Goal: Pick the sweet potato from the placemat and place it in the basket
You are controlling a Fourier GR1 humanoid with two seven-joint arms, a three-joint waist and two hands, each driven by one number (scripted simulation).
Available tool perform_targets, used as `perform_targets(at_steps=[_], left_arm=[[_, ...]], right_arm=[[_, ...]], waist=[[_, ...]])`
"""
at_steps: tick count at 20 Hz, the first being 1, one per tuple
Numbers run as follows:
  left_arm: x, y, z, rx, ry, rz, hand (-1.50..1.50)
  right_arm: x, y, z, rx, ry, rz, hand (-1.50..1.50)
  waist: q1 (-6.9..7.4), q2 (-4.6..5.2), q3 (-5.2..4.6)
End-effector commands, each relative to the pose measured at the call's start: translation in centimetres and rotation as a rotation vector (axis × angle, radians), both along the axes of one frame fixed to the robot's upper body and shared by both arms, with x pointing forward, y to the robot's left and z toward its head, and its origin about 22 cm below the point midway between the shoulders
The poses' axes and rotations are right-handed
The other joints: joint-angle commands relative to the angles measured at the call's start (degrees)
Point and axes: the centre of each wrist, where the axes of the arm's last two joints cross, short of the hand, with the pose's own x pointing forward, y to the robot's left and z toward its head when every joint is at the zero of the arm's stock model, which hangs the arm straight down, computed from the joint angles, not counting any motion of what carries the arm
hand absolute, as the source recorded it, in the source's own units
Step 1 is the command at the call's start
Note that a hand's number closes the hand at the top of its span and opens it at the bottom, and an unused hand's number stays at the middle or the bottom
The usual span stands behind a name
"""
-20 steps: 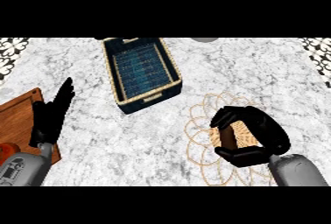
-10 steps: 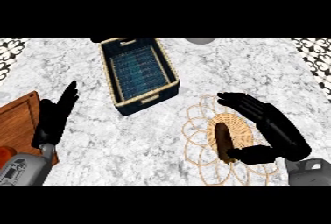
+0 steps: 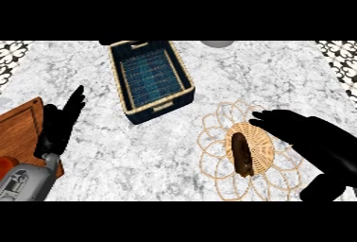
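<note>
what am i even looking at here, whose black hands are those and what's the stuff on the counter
This is one view from a humanoid robot's head, looking steeply down at a marble kitchen counter. The grey forearms with black hands belong to the robot. Its left hand rests open at the left, fingers up, over a wooden board. Its right hand is open at the right, above the edge of a woven placemat. A dark brown sweet potato lies on the placemat's centre; nothing is held. Farther back sits a dark blue basket with a light rim, where the sweet potato should go.
</note>
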Motion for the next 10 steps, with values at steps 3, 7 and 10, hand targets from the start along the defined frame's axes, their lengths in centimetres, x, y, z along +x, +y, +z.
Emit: perform_targets(at_steps=[3,7,10], left_arm=[[0.7,-0.7,0.4,-0.016,-0.015,-0.029,0.0],[-0.1,-0.5,1.3,0.002,-0.004,-0.043,0.0],[-0.3,-0.1,0.1,0.014,-0.013,-0.021,0.0]], right_arm=[[-2.4,2.7,3.3,-0.1,0.141,0.001,-1.5],[-2.9,3.8,3.6,-0.079,0.154,-0.072,-1.5],[-3.8,2.5,4.8,-0.062,0.131,-0.093,-1.5]], waist=[[1.02,0.56,0.2],[1.63,0.57,0.29],[1.46,0.63,0.32]])
